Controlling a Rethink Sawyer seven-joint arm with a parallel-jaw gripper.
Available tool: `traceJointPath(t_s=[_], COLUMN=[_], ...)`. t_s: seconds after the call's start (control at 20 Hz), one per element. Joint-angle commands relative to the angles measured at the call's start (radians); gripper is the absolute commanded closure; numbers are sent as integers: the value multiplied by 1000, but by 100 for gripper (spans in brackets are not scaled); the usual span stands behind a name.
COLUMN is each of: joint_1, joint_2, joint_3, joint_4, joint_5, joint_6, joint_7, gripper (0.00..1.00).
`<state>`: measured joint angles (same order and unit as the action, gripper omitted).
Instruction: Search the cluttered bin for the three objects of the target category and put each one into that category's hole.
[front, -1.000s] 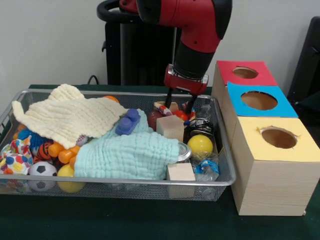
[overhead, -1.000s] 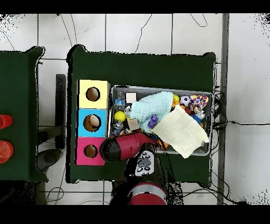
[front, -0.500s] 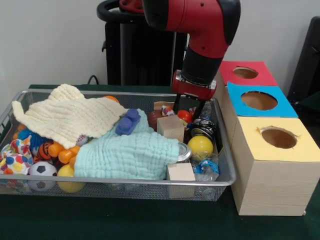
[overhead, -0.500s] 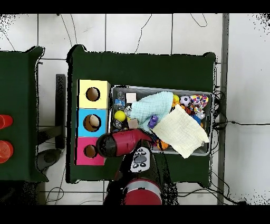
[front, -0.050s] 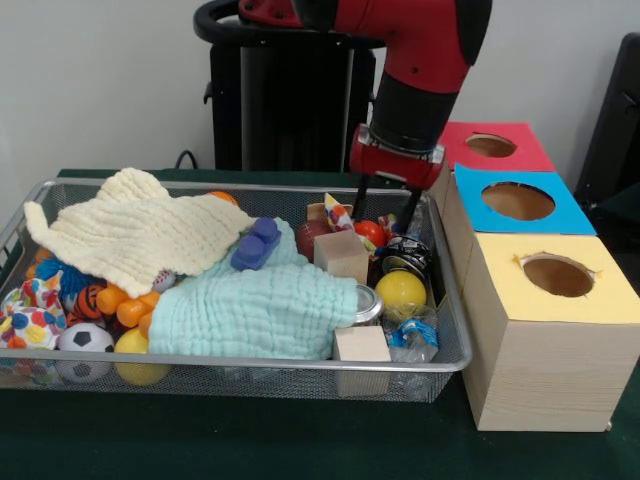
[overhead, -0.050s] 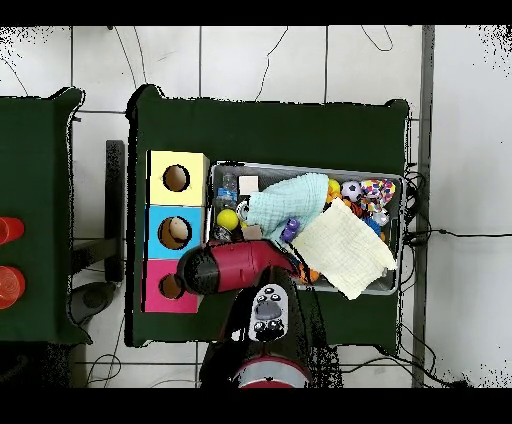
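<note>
Front view: close, above the table, angled down, facing the arm across the wire bin (front, -0.050s: 440, 362). Overhead view: high, straight down, whole table (overhead, -0.050s: 270, 130). Both share bin and hole boxes (front, -0.050s: 540, 300).

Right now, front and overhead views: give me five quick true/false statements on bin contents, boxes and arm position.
1. The mint cloth lies under a blue toy. True.
2. The yellow ball sits inside the yellow box. False: it lies in the wire bin.
3. The gripper hangs over the bin's end nearest the boxes. True.
4. The red box has no hole. False: it has a round hole on top.
5. The soccer ball lies beside the boxes. False: it is at the bin's opposite end.
</note>
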<state>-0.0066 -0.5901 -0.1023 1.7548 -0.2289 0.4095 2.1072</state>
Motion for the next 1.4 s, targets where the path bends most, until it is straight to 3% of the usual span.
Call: traceJointPath(t_s=[0.05,0.45,1.4], joint_1=[-24,3,-30], joint_2=[-98,-8,112], joint_3=[84,46,27], joint_4=[-11,-118,-319], joint_5=[75,40,31], joint_6=[186,90,115], joint_7=[52,79,60], gripper=[0,0,0])
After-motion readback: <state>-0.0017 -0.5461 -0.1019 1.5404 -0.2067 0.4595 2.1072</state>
